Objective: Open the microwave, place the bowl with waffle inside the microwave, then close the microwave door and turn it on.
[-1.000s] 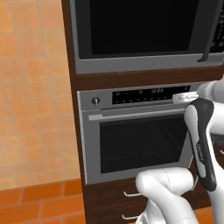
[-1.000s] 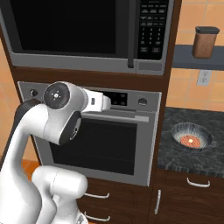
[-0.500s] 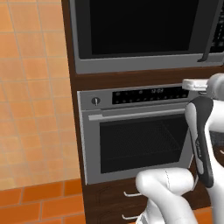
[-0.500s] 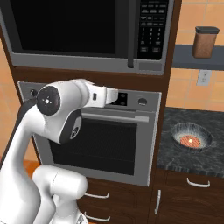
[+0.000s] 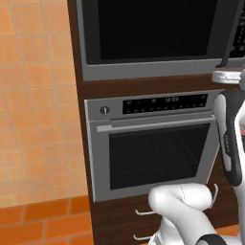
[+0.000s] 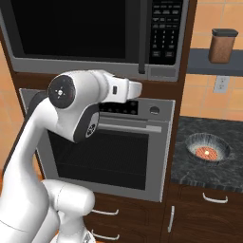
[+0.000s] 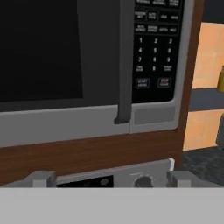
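The microwave (image 6: 95, 66) is built in above the steel oven, and its black glass door (image 7: 39, 48) is shut. A dark vertical bar handle (image 7: 124, 65) runs along the door's right edge, beside the button panel (image 7: 155, 48). My gripper (image 7: 109, 179) is open and empty. It hangs just below the microwave's lower frame, level with the wood strip, and faces the handle's lower end. In the right base view the gripper (image 6: 136, 88) sits under the handle (image 6: 141, 38). The bowl with waffle (image 6: 207, 149) rests on the dark counter to the right.
The steel oven (image 5: 153, 148) with its knob and display strip stands directly under the microwave. A brown jar (image 6: 223, 45) sits on a shelf at the upper right. Drawers with handles (image 6: 216, 197) lie below the counter. An orange tiled wall (image 5: 33, 95) is on the left.
The hand has risen from the oven's display strip to just below the microwave's lower frame, drifting right. The jaws have stayed open.
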